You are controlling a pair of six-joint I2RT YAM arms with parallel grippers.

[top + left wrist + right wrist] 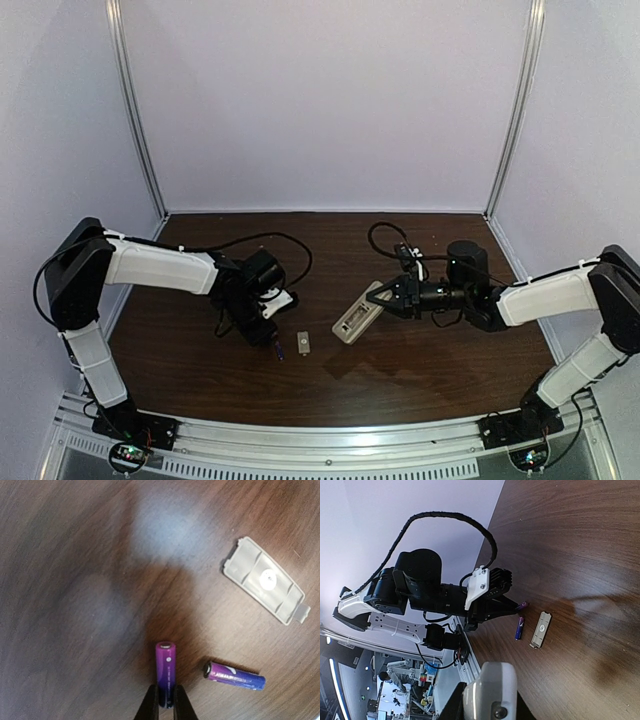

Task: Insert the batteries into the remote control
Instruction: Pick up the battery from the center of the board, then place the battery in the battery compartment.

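My left gripper [165, 702] is shut on a purple-blue battery [165, 667], held by its dark end just above the table. The second battery [234, 675] lies on the wood to its right; it also shows in the right wrist view [520, 628] and in the top view [279, 350]. My right gripper [383, 296] is shut on the white remote control [357, 314], gripping one end; the remote's end fills the bottom of the right wrist view [489, 692]. The left gripper [268, 335] sits left of the remote, apart from it.
The flat grey-white cover piece [263, 579] lies on the table right of the batteries, also visible in the top view [304, 343] and right wrist view [540, 629]. White enclosure walls ring the brown table [430, 370]. Black cables trail from both arms.
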